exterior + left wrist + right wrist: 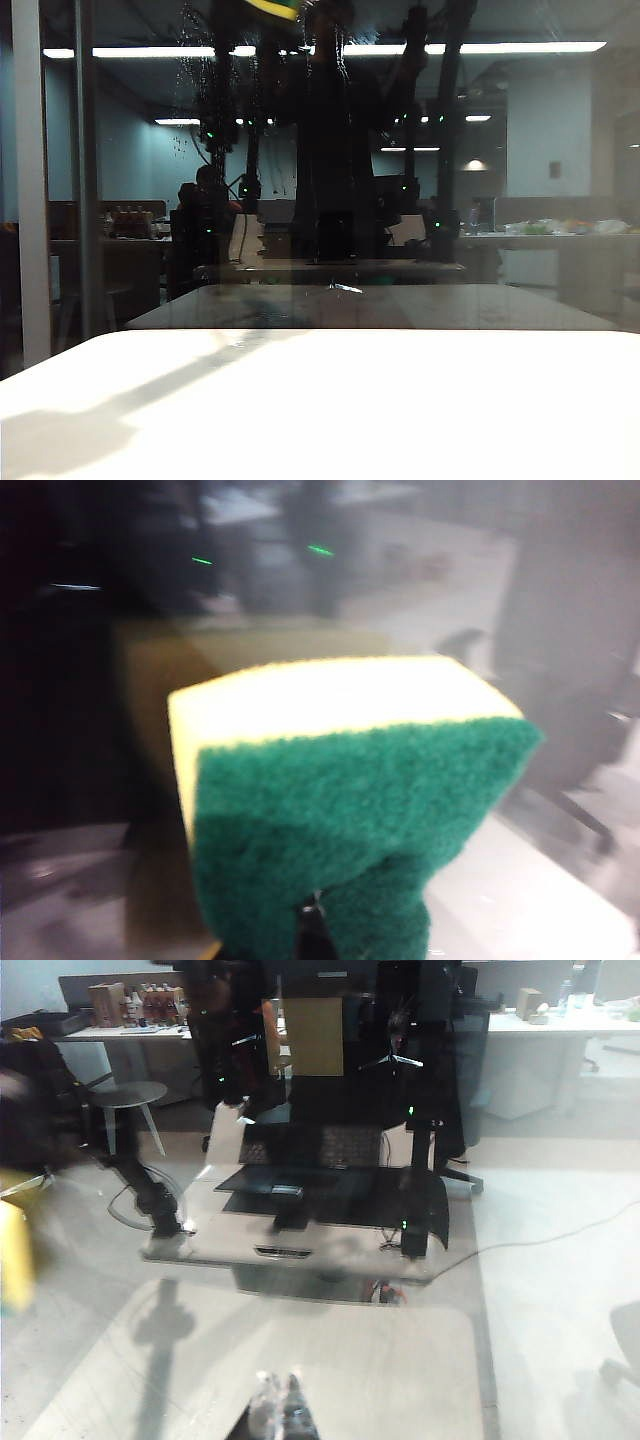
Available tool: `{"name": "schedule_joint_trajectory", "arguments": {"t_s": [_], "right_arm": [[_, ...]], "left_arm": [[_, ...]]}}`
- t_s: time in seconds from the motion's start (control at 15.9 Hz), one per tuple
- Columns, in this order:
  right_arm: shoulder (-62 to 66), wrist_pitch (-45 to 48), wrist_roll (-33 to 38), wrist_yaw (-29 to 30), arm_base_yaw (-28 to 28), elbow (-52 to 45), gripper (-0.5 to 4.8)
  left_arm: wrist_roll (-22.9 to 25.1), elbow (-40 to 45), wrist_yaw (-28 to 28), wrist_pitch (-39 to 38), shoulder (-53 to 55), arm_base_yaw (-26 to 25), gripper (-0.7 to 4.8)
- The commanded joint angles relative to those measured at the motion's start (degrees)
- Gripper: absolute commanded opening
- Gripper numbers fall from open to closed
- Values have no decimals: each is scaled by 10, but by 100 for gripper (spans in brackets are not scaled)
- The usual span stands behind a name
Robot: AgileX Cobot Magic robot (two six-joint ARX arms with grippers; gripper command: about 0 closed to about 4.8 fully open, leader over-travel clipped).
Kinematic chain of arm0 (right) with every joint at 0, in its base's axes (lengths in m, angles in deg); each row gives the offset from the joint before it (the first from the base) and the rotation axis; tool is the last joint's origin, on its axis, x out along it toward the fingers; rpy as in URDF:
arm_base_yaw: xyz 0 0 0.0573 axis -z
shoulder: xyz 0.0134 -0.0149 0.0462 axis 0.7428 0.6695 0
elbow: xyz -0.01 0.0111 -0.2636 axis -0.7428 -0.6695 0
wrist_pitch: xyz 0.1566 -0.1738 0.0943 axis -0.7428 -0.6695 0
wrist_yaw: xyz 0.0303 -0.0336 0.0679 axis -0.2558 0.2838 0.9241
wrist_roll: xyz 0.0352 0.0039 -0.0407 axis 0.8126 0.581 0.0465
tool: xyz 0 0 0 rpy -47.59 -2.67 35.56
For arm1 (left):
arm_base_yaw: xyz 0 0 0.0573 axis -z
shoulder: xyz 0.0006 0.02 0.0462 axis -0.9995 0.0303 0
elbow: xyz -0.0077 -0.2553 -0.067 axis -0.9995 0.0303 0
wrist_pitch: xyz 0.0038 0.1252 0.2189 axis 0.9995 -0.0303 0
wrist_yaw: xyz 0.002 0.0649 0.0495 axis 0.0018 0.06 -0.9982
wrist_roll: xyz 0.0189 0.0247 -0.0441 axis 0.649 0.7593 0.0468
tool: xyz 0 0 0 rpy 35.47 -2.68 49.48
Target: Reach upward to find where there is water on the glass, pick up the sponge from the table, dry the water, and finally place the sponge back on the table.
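The sponge [350, 790] fills the left wrist view, yellow foam above and green scouring layer facing the camera. My left gripper [311, 925] is shut on it, right against the dark glass [60, 680]. In the exterior view only a yellow-green edge of the sponge [272, 8] shows at the top of the glass [130, 200]. Thin whitish streaks of water [196, 70] run down the glass beside it, with more water [338, 45] to the right. The white table [330, 400] lies below. My right gripper [283, 1402] is shut with nothing in it, facing the glass [330, 1090].
A grey vertical frame bar [30, 190] stands at the left of the pane. An arm's shadow [90, 425] falls across the table's left side. The glass mirrors the dark arms, ceiling light strips and a dim tabletop. A yellow blur [12, 1255] sits at the edge of the right wrist view.
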Motion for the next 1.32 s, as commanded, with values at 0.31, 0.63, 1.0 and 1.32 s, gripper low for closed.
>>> {"name": "schedule_joint_trajectory", "arguments": {"t_s": [0.31,0.63,1.0,1.32], "right_arm": [[-3,5,-2,1,0,2,-5],[-3,5,-2,1,0,2,-5],[-4,6,-2,1,0,2,-5],[-18,1,-2,0,0,2,-5]], "left_arm": [[-3,-3,-22,-22,-72,-147,-6],[-28,-3,19,-48,-80,-210,-6],[-50,-3,95,-48,-88,-152,-6],[-38,-3,114,-69,-129,-25,-6]]}}
